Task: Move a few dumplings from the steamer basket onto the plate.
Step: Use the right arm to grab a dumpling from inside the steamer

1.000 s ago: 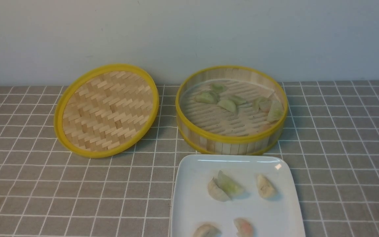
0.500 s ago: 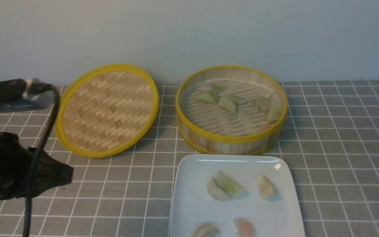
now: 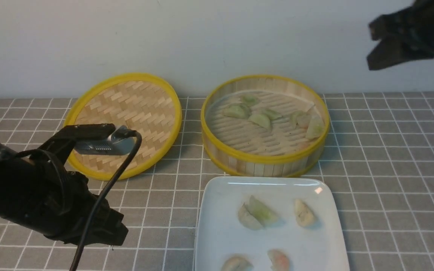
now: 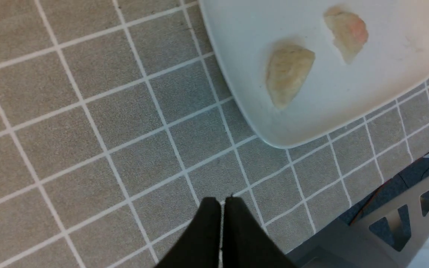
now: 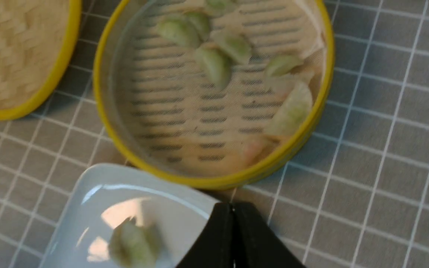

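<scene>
Movement is the only change: a second ago neither arm showed from the front, and now both have swung in. At the near left, the left gripper (image 4: 222,204) hangs low over the checked cloth (image 3: 390,169), just beside the plate's left edge, its jaws pressed together with nothing between them. Behind it the woven lid (image 3: 134,105) sits tilted, untouched. To the right of the lid, the basket (image 3: 264,159) holds about seven dumplings (image 3: 261,120), mostly pale green, clustered toward its far and right side, exactly where they lay before. Just in front of the basket sits the plate (image 3: 217,233), with five dumplings on it, two of them overlapping, also unmoved. High at the far right, the right gripper (image 5: 233,208) hovers well above the cloth, looking down on basket and plate, its jaws likewise closed and empty. A few dumplings are already across, so the task may be largely met; any further pick would first need a gripper to open.
</scene>
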You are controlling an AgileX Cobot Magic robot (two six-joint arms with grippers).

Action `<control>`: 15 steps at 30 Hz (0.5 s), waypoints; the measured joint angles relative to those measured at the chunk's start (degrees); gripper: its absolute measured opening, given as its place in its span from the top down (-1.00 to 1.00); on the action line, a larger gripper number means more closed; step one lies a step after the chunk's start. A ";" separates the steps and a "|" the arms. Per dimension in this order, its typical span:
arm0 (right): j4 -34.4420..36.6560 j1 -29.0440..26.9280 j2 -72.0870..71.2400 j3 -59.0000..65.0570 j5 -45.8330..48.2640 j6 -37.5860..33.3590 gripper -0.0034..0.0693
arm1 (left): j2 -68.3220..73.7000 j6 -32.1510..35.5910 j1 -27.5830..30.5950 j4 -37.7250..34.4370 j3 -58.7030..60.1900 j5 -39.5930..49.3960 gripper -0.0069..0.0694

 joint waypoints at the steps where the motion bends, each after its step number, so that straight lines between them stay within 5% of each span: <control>1: -2.40 1.06 2.33 -2.32 0.13 1.15 0.93 | -0.46 -0.05 -0.14 0.00 0.00 0.27 0.83; 9: -9.03 4.76 20.87 -16.64 0.35 5.42 0.91 | -7.28 -2.66 -0.42 0.25 0.00 3.50 0.83; 15: -9.03 4.76 30.29 -21.50 0.35 3.40 0.60 | -13.48 -4.23 -0.49 0.83 0.00 3.81 0.83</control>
